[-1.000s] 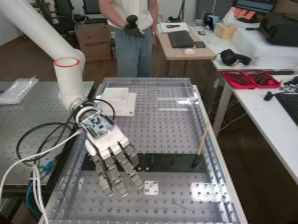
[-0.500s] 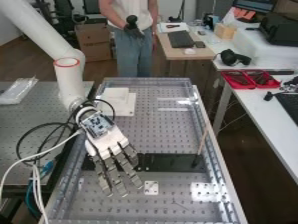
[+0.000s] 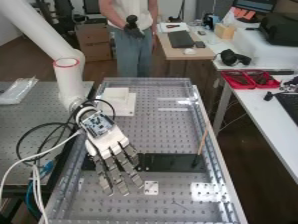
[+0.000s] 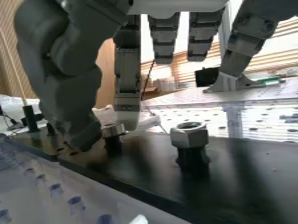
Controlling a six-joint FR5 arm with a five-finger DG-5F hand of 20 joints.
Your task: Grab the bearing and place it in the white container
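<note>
In the high view the hand is over the near left part of the bench, its fingers extended above the black plate. The wrist view has the hand open, fingers apart and thumb bent slightly beside a silver metal ring on a black post; whether they touch I cannot tell. A larger six-sided metal piece with a round bore tops another post, with a gap to the fingers. Which of the two is the bearing I cannot tell. The white container stands at the bench's far left, beyond the hand.
A thin wooden stick stands upright on the plate's right end. Metal rails edge the bench. A small white square piece lies near the fingertips. Cables loop left of the hand. Red trays are on the side table.
</note>
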